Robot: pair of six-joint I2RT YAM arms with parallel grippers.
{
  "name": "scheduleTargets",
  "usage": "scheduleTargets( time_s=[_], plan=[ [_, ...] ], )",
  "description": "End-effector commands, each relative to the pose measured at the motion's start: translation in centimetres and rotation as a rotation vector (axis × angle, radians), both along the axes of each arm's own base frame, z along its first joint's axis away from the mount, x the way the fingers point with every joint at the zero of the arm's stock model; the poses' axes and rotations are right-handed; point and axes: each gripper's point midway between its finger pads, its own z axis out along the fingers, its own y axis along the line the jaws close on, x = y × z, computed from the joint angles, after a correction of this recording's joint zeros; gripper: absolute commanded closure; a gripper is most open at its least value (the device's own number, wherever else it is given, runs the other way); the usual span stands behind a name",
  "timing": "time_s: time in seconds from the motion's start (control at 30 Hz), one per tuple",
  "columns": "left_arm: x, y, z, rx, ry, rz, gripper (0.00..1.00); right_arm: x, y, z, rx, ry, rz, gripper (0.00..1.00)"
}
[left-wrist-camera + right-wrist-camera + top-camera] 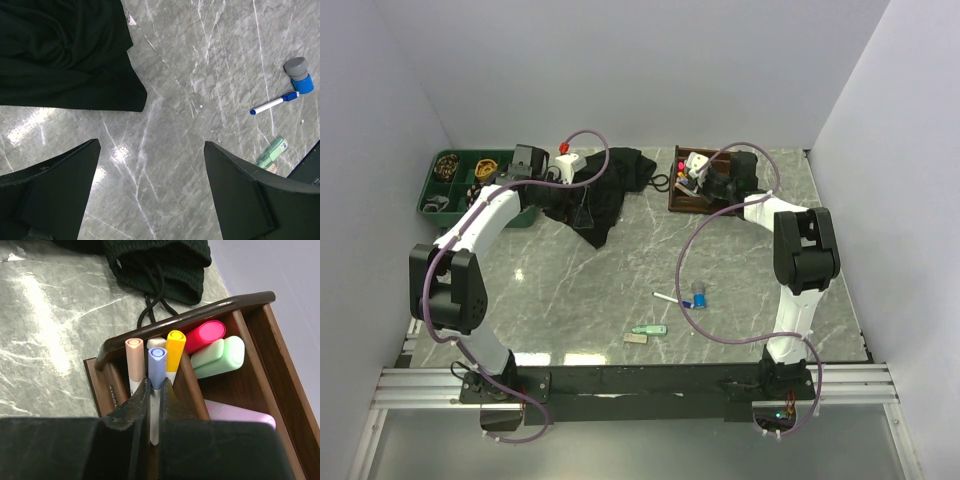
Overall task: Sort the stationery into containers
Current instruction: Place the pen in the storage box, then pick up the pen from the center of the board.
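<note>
**Marker going into the organiser's front slot**

The right gripper is pinched narrow on the white barrel of a periwinkle-capped marker. It holds the marker upright in a compartment of the wooden organiser, between a peach-capped marker and a yellow-capped marker. This looks like the placing step, with release not yet made. The next move calls for parting the fingers and lifting straight up, so the neighbouring markers are not dragged out.

The left gripper hangs wide and empty over the desk, beside the black cloth. A white pen, a blue-capped piece and a green highlighter lie loose on the desk, unsorted. The green tray sits at the far left.
</note>
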Motion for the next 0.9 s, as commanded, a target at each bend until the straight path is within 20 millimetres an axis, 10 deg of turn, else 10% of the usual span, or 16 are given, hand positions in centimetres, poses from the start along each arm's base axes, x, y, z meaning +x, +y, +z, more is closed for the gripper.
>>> scheduleTargets(
  time_s=[0.0,0.17,0.63,0.87],
  plan=[
    [0.6,-0.5,2.0,-0.019,-0.072,-0.025,0.09,0.5,-2.0,0.9,-0.032,-0.009,-0.084,0.86],
    [0.5,-0.7,2.2,-0.030,-0.074,-0.029,0.09,0.6,-2.3,2.5,-0.028,-0.037,-0.105,0.61],
    [0.2,-1.6,3.9,-0.092,-0.114,-0.059,0.09,-1.8,-2.5,8.6,-0.001,-0.073,-0.121,0.55],
    [-5.5,-6.5,4.1,-0.056,-0.170,-0.307,0.10,-10.2,-1.8,12.6,0.099,0.089,-0.098,0.53]
  ],
)
